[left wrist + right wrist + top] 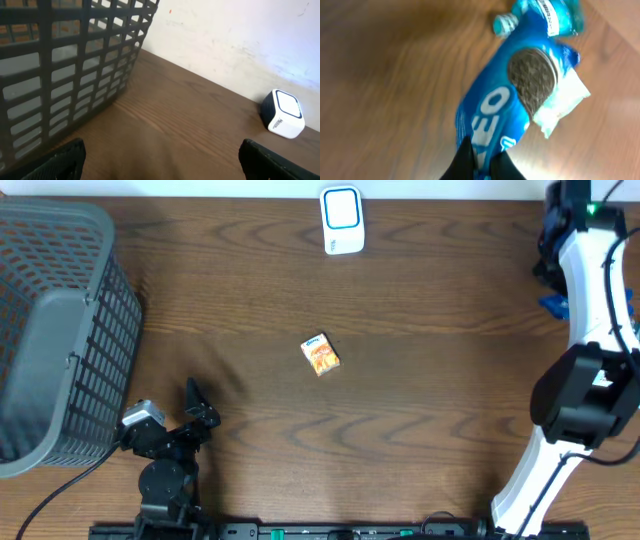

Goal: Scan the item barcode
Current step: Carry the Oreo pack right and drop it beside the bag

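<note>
The right gripper (480,161) is pinched tight on the lower end of the Oreo packet (495,115), which fills the middle of the right wrist view and runs up toward the upper right. The packet is bright blue and glossy, with large white letters along its length and a printed dark biscuit near its upper end. A crumpled white patch juts from its right side. No barcode shows on the face turned to the camera. Just beyond its top end a small blue bottle (545,15) lies on the wooden table (430,410).

In the overhead view a blue scrap (553,305) shows at the right edge beside the white arm; it may be this packet, though it is too small to be sure. The scanner (341,220), white with a blue-rimmed face, stands at top centre. A small orange packet (321,355) lies mid-frame.

The left gripper (160,157) stands spread wide and empty, beside the grey basket (75,75).
</note>
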Motion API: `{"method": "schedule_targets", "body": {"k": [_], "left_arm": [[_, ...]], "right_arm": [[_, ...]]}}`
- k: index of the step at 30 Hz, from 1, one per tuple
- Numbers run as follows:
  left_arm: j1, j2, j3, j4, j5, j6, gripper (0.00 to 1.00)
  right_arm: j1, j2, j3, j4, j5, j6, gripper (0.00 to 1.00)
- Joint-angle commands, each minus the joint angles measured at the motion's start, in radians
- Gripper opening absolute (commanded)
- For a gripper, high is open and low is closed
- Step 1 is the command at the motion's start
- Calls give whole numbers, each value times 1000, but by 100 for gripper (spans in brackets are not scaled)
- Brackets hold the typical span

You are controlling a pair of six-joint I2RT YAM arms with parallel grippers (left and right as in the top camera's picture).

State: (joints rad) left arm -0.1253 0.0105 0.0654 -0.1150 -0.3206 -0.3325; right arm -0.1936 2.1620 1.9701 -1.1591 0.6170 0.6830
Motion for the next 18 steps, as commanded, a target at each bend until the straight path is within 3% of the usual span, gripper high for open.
{"method": "schedule_targets", "body": {"k": [1, 6, 7, 9, 11, 12, 18], "left_arm": [[-2, -6, -27, -7, -10, 17, 98], [-2, -6, -27, -6, -10, 17, 98], [-2, -6, -27, -6, -10, 17, 98], [-2, -6, -27, -7, -10, 17, 98], [-2, -6, -27, -6, -10, 17, 98], [-2, -6, -27, -6, -10, 17, 98], [-2, -6, -27, -6, -10, 17, 98]], "right_arm": [[-64, 5, -159, 136, 73, -64, 1], [-105, 5, -242, 225, 45, -64, 1], [-105, 4, -235, 223, 39, -64, 6], [-100, 3, -194, 199, -7, -98, 36], [-86, 3, -134, 154, -77, -135, 81], [-68, 2, -59, 90, -142, -146, 99], [70, 2, 212, -211, -547, -147, 99]]}}
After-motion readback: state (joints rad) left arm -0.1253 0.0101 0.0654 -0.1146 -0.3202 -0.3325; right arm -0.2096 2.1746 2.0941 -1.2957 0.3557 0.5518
